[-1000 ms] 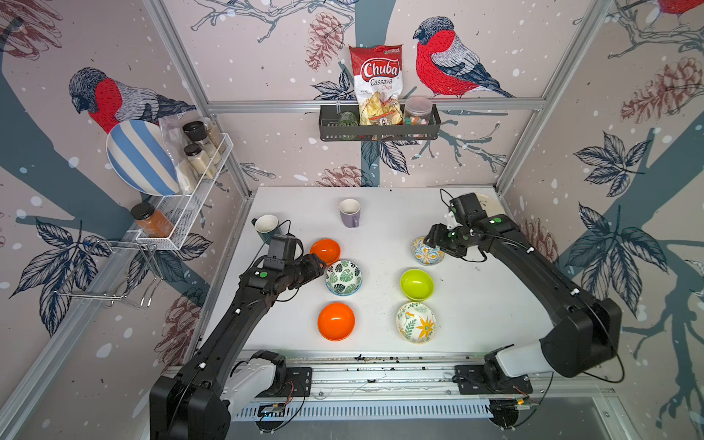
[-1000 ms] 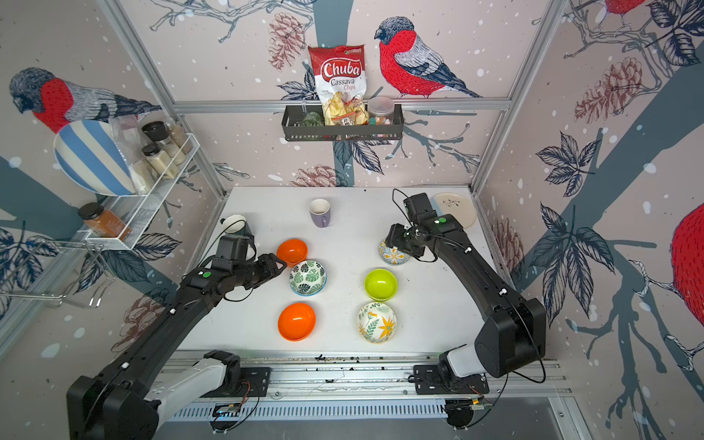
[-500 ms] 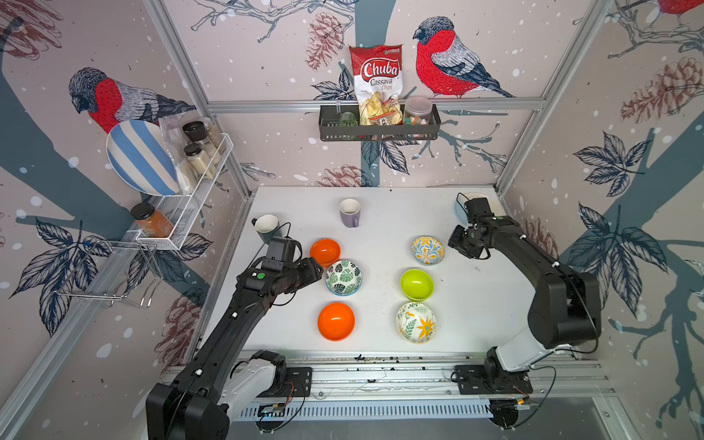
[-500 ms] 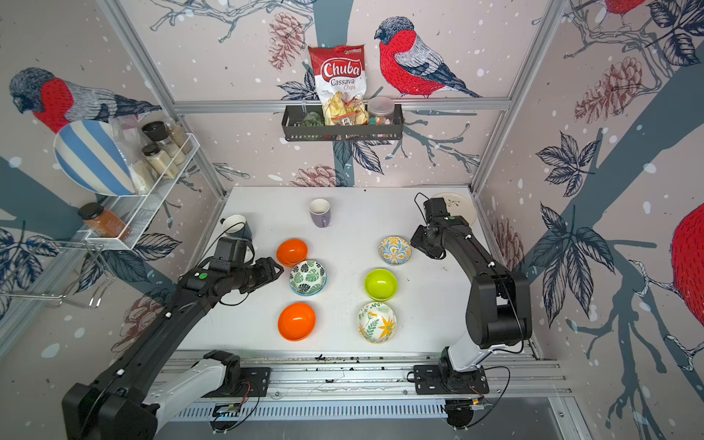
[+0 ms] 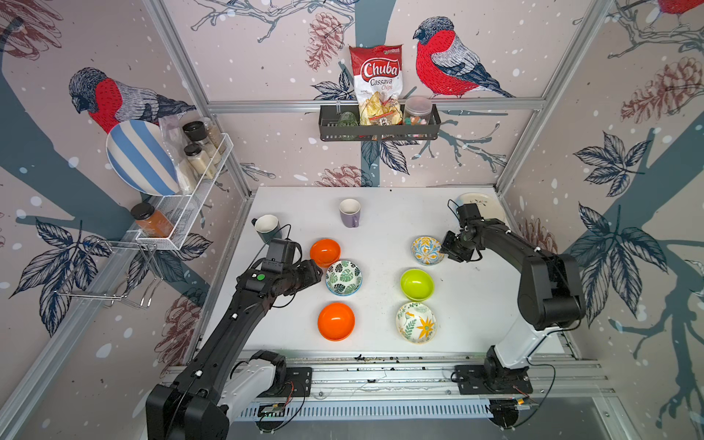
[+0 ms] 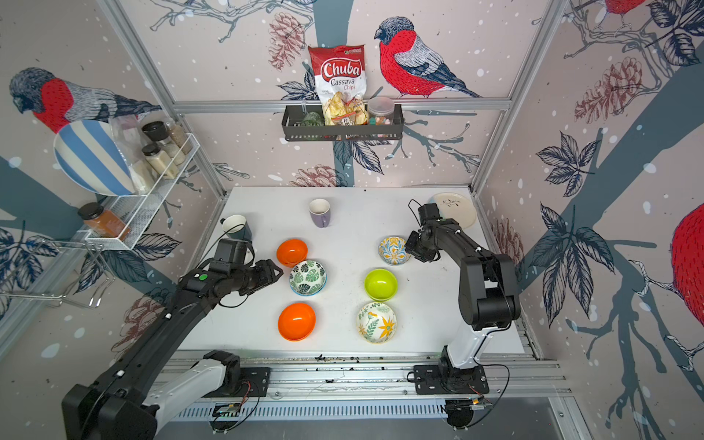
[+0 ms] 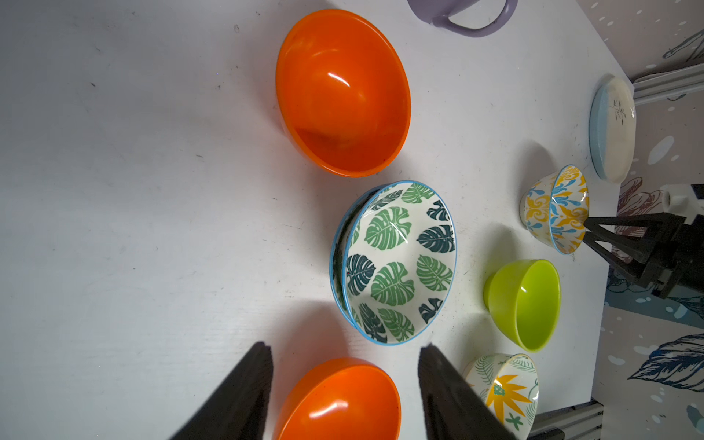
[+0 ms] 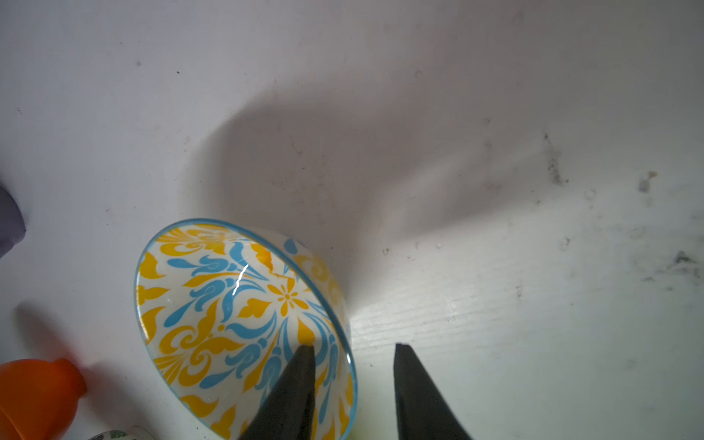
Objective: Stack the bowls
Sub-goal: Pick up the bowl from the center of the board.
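Several bowls stand on the white table (image 5: 381, 236). My right gripper (image 8: 352, 344) is open and straddles the right rim of the yellow-blue patterned bowl (image 5: 427, 250) (image 8: 228, 316), one finger inside and one outside, with a gap showing. My left gripper (image 7: 344, 346) (image 5: 319, 271) is open and holds nothing, just left of the leaf bowl (image 5: 343, 277) (image 7: 400, 263), which looks nested in a second one. The far orange bowl (image 5: 324, 252), near orange bowl (image 5: 336, 321), lime green bowl (image 5: 417, 284) and yellow-flower bowl (image 5: 416, 322) stand apart.
A purple mug (image 5: 350, 213) stands at the back centre and a dark mug (image 5: 266, 226) at the back left beside my left arm. A flat plate (image 5: 480, 204) lies in the back right corner. A wire rack (image 5: 183, 198) hangs on the left wall.
My right gripper drew back to the right of the patterned bowl, then came back onto its right rim with the jaws narrower. The left arm has barely moved.
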Available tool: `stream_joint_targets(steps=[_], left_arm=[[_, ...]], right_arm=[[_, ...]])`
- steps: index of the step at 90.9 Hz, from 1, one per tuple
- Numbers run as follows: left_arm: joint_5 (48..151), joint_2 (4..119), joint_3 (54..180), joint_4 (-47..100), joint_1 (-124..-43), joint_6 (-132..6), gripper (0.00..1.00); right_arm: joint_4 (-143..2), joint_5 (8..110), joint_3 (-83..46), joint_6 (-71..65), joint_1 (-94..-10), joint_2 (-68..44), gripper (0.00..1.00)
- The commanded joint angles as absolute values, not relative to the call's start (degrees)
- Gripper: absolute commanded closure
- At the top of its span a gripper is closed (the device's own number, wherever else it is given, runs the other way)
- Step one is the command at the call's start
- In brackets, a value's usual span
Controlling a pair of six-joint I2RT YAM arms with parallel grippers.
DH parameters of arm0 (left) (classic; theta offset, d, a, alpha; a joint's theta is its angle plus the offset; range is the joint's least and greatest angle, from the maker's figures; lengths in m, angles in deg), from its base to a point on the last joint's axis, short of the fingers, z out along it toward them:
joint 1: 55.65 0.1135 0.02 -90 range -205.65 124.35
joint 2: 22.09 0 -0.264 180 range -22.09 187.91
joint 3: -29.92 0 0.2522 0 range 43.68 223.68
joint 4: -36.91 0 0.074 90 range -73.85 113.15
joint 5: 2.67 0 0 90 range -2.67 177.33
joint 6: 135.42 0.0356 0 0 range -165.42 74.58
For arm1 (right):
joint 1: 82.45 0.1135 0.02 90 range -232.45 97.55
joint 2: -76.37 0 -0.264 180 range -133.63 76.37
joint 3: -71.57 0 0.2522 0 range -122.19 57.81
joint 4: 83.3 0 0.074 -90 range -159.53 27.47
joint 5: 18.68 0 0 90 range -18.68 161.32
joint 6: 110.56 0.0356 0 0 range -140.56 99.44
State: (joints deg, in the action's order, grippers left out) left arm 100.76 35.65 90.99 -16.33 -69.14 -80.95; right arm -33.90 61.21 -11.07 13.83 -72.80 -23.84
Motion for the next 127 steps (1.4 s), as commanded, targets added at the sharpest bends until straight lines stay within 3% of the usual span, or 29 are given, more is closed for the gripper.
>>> stream_joint_targets(steps=[1, 35, 59, 68, 100, 127], left_arm=[[100.17, 35.39, 91.77, -17.46, -68.97, -79.78, 0.37], [99.71, 35.56, 90.91, -17.48, -68.92, -79.87, 0.37], [99.78, 35.81, 90.89, -17.39, -68.92, -79.8, 0.37], [99.77, 35.81, 90.92, -17.37, -68.92, -79.83, 0.37], [99.91, 35.43, 90.87, -17.94, -68.92, -80.09, 0.37], [103.08, 37.51, 97.19, -21.61, -68.91, -78.75, 0.37]], right_arm=[[-34.54, 60.62, -10.69, 12.91, -72.45, -24.49, 0.68], [-34.9, 60.43, -10.39, 12.75, -72.26, -24.95, 0.83], [-35.08, 60.15, -10.13, 12.91, -72.24, -24.55, 0.88], [-34.74, 58.98, -10.28, 13.39, -72.66, -24.31, 1.0], [-37.37, 50.83, -11.15, 16.66, -75.82, -18.63, 1.0], [-32.2, 50.79, -12.3, 17.17, -74.32, -12.97, 1.0]])
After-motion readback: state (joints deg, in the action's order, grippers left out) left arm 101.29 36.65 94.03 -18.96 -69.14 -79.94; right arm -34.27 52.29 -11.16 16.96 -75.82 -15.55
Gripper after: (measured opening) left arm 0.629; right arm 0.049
